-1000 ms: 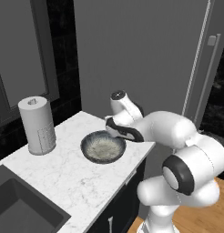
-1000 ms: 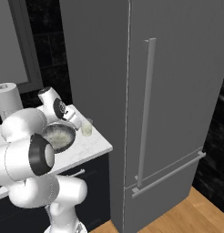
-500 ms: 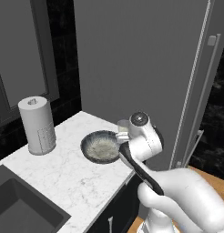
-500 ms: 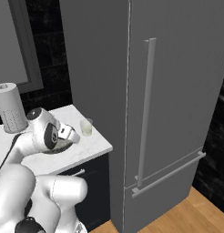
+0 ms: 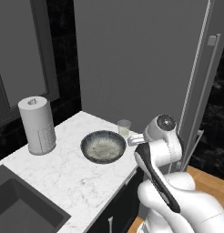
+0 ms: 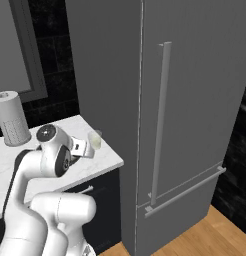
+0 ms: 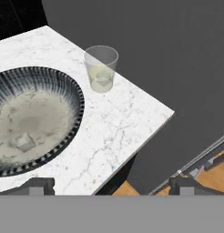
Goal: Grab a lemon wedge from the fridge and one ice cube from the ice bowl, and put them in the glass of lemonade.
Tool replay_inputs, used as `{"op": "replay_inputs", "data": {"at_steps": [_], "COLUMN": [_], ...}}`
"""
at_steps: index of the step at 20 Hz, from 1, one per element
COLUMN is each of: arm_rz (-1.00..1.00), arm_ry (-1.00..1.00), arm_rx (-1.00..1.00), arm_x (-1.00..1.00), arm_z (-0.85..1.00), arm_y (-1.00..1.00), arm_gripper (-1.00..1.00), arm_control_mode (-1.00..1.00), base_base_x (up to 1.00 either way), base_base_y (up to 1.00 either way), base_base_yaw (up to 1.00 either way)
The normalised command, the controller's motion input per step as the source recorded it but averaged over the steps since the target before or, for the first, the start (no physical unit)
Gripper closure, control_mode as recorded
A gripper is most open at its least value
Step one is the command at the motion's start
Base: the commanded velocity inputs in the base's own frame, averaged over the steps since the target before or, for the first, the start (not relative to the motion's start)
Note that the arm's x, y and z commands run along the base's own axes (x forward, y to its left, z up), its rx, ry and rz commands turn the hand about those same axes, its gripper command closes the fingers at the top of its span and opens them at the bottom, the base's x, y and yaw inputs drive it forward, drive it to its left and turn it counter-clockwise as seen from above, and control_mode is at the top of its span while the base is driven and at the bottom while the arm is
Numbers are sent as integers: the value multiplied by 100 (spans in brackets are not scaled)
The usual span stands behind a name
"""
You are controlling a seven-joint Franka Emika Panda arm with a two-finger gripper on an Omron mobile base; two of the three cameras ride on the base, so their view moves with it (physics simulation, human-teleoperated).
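Observation:
The ice bowl lies at the left of the hand view, dark and ribbed outside, pale inside, with one ice cube on its bottom. Beyond it the glass of lemonade stands upright near the counter's corner, close to the fridge. My gripper hangs open over the counter's front edge, to the right of the bowl, with nothing between its fingertips. From the base I see the bowl, the glass and the fridge with its doors shut. The lemon wedge is hidden.
A tall white paper-towel roll stands at the back left of the marble counter. A sink is sunk in at the near left. Dark drawer cabinets sit under the counter. A long bar handle runs down the fridge door.
My arm has folded down and back. The hand has left its place above the bowl and come to the counter's front edge near the glass. The jaws stayed open.

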Motion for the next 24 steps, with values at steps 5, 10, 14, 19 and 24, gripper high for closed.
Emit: {"op": "replay_inputs", "data": {"at_steps": [5, 10, 14, 19, 24], "arm_rz": [14, 2, 0, 0, -1], "arm_ry": [0, 0, -2, 0, -1], "arm_rx": [1, 0, 0, 0, 0], "arm_x": [0, -3, -38, -54, -82], "arm_z": [-1, -10, 0, 0, -20], "arm_y": [-21, -1, -9, -2, 0], "arm_gripper": [-100, -100, -100, -100, -100], "arm_control_mode": [-100, -100, -100, -100, -100], "base_base_x": [0, 0, 0, 0, 0], "base_base_y": [0, 0, 0, 0, 0], "base_base_yaw": [0, 0, 0, 0, 0]}}
